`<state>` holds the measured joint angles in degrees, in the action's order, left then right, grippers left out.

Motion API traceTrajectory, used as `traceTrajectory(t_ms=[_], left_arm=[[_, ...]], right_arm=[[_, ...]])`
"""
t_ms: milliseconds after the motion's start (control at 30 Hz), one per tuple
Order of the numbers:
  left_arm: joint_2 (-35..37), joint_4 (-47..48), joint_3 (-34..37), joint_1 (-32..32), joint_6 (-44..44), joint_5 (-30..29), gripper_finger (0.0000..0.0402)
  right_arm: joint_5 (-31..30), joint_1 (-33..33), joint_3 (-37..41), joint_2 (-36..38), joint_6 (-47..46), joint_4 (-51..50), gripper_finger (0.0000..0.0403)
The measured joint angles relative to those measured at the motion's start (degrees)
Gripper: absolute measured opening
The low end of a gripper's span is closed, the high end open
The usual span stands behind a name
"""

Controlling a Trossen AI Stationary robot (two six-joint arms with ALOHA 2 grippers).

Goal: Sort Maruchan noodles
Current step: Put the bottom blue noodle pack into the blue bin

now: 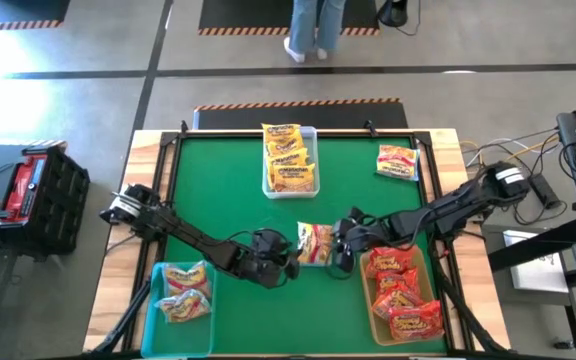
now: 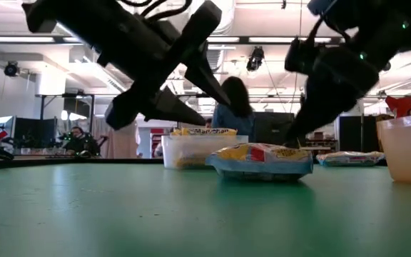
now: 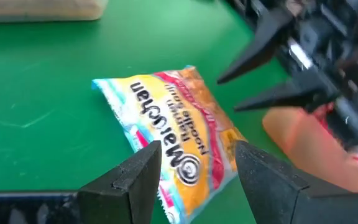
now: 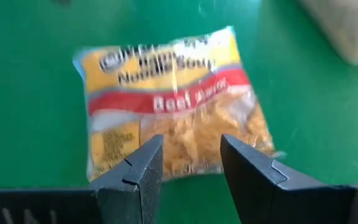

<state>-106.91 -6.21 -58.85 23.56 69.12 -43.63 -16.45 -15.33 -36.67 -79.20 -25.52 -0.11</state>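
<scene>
One noodle packet (image 1: pixel 315 243) is flanked mid-desk (image 1: pixel 238 180) by left gripper (image 1: pixel 290 262) and right gripper (image 1: pixel 340 252); both sets of fingers apart, nothing clamped.

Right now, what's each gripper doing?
Left gripper: open, empty, at the Maruchan beef noodle packet mid-table.
Right gripper: open, empty, at the same packet.

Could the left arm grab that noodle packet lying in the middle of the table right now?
Probably yes. The left gripper is open right beside the packet, nothing between them. The right gripper, also open, crowds the packet's other side.
</scene>
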Motion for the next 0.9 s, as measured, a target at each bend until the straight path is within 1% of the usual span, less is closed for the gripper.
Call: traceTrajectory(t_ms=[167,500,733,900], left_arm=[[0.02,-0.78,2.16,-0.21,4.68,-0.52,0.0189],[0.02,-4.27,2.12,-0.51,6.67,-0.20,0.0189],[0.01,-5.29,2.12,-0.90,9.35,0.76,0.0189],[-0.86,-5.56,2.10,-1.85,12.02,1.66,0.0190]], right_arm=[[0.07,0.00,0.37,-4.26,0.11,0.65,0.0150],[-0.07,-0.02,0.24,-11.30,1.05,5.07,0.0150],[0.82,0.00,0.31,-11.92,1.36,8.51,0.0150],[1.01,0.00,0.31,-12.06,1.57,8.60,0.0150]])
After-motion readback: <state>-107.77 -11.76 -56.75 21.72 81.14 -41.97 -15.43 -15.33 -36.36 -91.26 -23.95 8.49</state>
